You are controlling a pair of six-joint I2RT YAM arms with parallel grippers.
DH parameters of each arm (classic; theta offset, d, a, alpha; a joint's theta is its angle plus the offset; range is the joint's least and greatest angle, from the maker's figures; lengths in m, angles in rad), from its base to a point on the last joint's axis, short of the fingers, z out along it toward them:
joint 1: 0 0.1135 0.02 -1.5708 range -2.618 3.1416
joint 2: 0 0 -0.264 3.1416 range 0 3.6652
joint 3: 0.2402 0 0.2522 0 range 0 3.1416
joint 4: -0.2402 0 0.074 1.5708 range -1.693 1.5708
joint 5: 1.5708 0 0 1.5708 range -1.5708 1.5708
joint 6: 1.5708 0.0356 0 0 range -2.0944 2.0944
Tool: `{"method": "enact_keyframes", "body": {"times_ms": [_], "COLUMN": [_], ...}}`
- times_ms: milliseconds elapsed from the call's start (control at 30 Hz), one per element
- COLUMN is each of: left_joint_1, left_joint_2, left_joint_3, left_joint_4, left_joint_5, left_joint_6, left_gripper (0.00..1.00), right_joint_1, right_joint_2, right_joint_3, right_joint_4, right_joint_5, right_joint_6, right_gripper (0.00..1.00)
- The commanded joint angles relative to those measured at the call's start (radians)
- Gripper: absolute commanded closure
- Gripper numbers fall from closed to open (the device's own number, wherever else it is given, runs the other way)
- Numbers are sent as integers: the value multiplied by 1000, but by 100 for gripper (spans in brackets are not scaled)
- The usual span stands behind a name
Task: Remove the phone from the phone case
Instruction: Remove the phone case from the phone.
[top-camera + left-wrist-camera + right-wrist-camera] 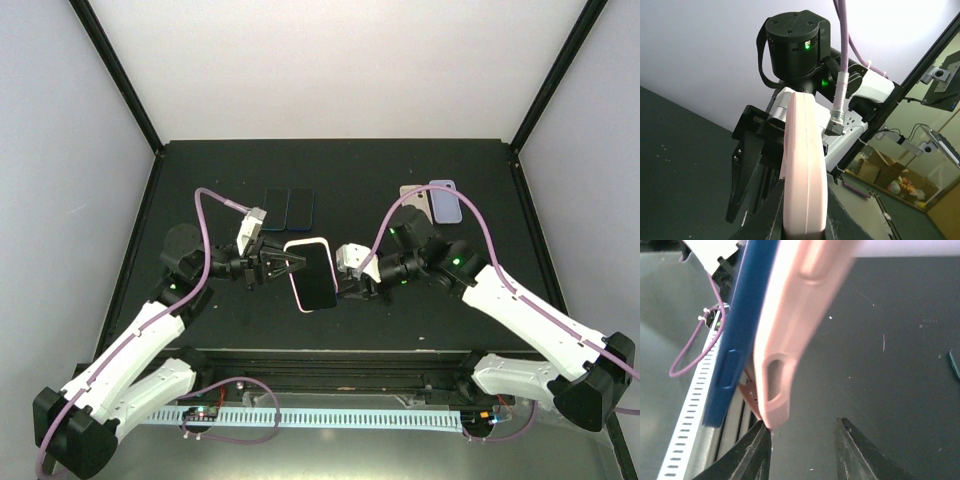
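The phone, in a pink case (312, 275), is held above the middle of the table, screen up. My left gripper (285, 262) is shut on its left edge; in the left wrist view the pink case (802, 160) is clamped between my fingers (765, 215). My right gripper (345, 285) is at the case's right edge. In the right wrist view the blue phone (742, 330) is parted from the pink case (790, 325) at the near corner. The right gripper (802, 440) is open, its left finger (757, 450) touching the case corner.
Two dark phones (289, 208) lie at the back middle. A lilac case (445, 200) and a grey one (415, 200) lie at the back right. A white slotted rail (330, 417) runs along the near edge. Black frame posts stand at the table's corners.
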Motion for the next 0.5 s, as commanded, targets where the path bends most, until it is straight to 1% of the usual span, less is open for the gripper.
{"method": "enact_keyframes", "body": {"times_ms": [0,133,200,467], "left_joint_1": [-31,-31,-31,-31], "left_joint_2": [-30,-37,-35,-8], "left_joint_3": [-5,-24,-30,-63], "left_joint_4": [77,108,107,150], "left_joint_5": [140,126,115,83], "left_joint_6": [-90,-106,-105,-114], "left_gripper": [99,98,98,99], "right_joint_1": [-32,-39,-42,-43], "right_joint_2": [27,40,40,72], "right_joint_3": [24,57,73,160], "right_joint_4": [258,260,257,233], "right_joint_5": [108,110,87,-102], "right_joint_6": [170,218,239,359], "right_gripper": [64,56,51,41]}}
